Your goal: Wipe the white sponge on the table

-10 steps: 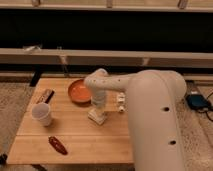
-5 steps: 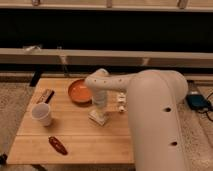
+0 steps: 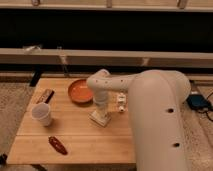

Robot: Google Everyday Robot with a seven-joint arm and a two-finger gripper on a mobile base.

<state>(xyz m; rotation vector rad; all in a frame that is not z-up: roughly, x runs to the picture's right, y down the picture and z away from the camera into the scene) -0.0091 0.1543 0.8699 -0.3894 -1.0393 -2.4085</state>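
White sponge (image 3: 100,118), your small off-white soft block, lies mid-table on the light wooden plank table (image 3: 90,142), near the round orange bowl (image 3: 80,91). Your gripper (image 3: 102,111) presses straight down on it, jaws closed. No readable writing shows.

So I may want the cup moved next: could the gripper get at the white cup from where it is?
Probably yes: the gripper is down on the white sponge, and bare table lies between it and the white cup.

White arm bent downward, end effector (image 3: 100,114) low (fingers closed).
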